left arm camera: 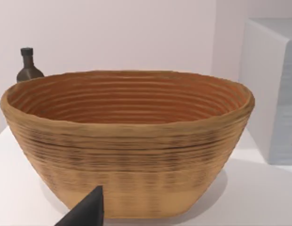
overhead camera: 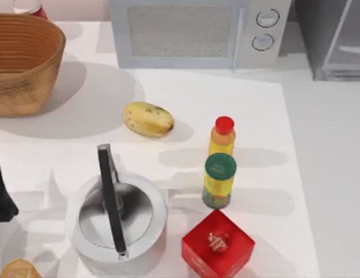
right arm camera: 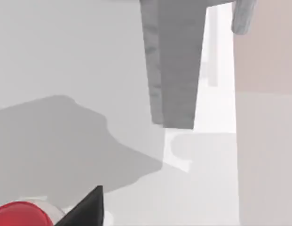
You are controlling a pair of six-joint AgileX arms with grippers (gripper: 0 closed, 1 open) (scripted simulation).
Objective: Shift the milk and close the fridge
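– Reading anything off the labels for me?
– Nothing you could use. The red cube [overhead camera: 217, 246] has a small emblem on top, and the green-lidded can [overhead camera: 219, 180] wears a yellow label; the print on both is too small to make out. The yellow bottle [overhead camera: 222, 136] with the red cap stands just behind the can.
– Containers?
– Your woven basket [overhead camera: 20, 63] is at the table's far left. Its ribbed inner wall shows, but its floor is hidden. A steel pot [overhead camera: 117, 219] with a black handle sits near the front.
– And the task's things?
– You have the fridge [overhead camera: 319, 35] at the far right corner: grey, boxy, with a pale-framed door. Where the milk stands, I cannot tell.
– Grippers?
– Your left gripper [left arm camera: 87, 213] faces the basket and your right gripper [right arm camera: 87, 207] looks toward a grey slab. Wide or narrow, I cannot tell for either.
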